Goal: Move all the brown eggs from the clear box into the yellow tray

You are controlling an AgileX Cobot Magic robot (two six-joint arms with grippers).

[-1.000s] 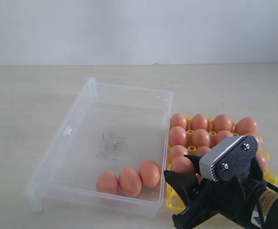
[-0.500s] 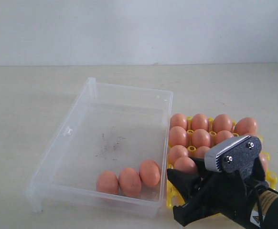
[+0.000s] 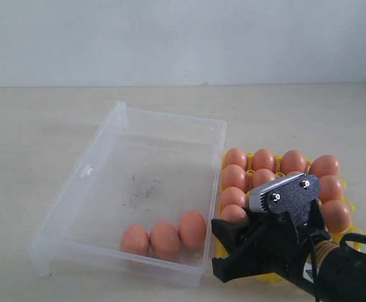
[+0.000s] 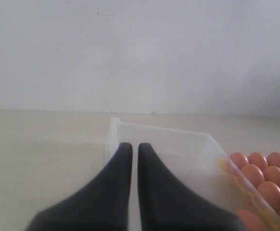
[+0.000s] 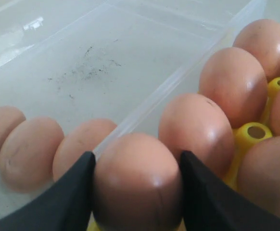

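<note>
The right gripper [image 5: 136,159] has a brown egg [image 5: 137,185] clamped between its two black fingers [image 5: 68,197], one pressed to each side of the shell. That egg is over the yellow tray [image 5: 249,139], at the near corner that lies against the clear box [image 3: 170,116]. I can't tell whether it sits in its cup. Around it the tray's cups hold more eggs [image 3: 263,160]; the far row is full and the near ones are partly hidden by the arm. Just across the box wall, three brown eggs [image 3: 165,239] lie in a touching row by the near wall, with dark specks [image 3: 142,187] on the floor behind them. The left gripper [image 4: 132,147] is apart from all this, a corner of the box just beyond its tips. Its jaws are drawn nearly together with nothing between them.
</note>
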